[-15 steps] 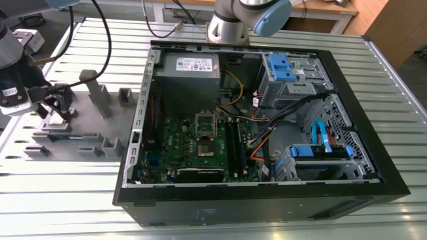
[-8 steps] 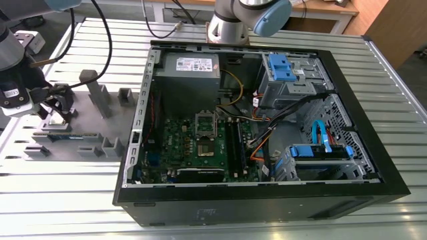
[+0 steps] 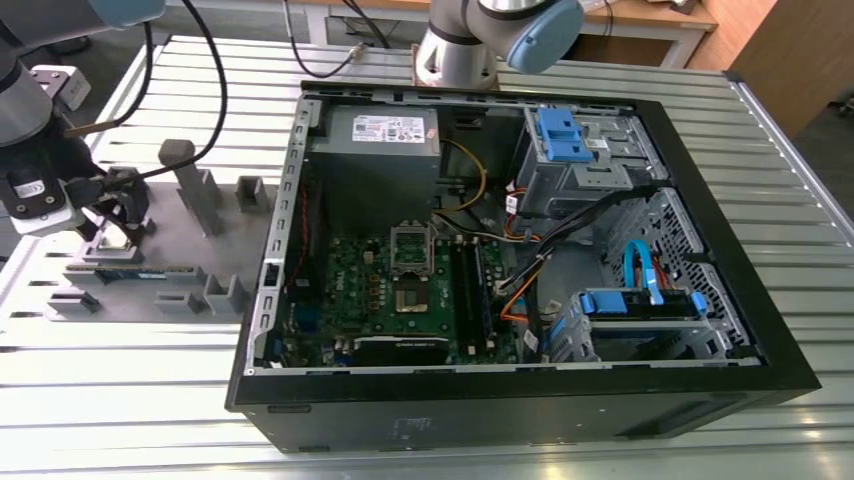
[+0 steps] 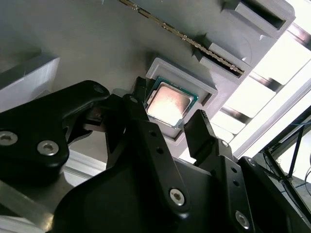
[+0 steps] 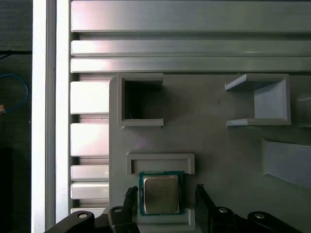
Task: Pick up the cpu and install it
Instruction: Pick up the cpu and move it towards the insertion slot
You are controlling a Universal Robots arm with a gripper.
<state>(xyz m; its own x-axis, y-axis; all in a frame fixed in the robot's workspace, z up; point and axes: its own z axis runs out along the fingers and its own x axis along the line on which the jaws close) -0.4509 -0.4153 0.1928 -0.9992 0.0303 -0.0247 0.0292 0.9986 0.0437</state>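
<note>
The cpu [image 5: 161,194], a small square chip with a shiny metal top and a green rim, lies flat in a shallow grey pocket of the fixture plate [image 5: 218,150]. In both wrist views my gripper [image 5: 165,191] is open and straddles the chip, one black finger on each side, with small gaps to its edges. The second wrist view shows the cpu [image 4: 167,103] between the fingertips [image 4: 137,97] of the gripper [image 4: 168,109]. In the exterior view the gripper [image 3: 114,225] hangs low over the plate [image 3: 174,255], at the exterior view's left of the open computer case [image 3: 534,400].
The case's motherboard [image 3: 400,290] has an open socket [image 3: 408,270] near its middle, with a grey power supply [image 3: 380,135] behind and blue drive brackets [image 3: 561,135]. On the plate stand grey posts [image 3: 200,195] and a thin memory stick [image 4: 180,35]. A second arm's base [image 3: 467,45] sits behind the case.
</note>
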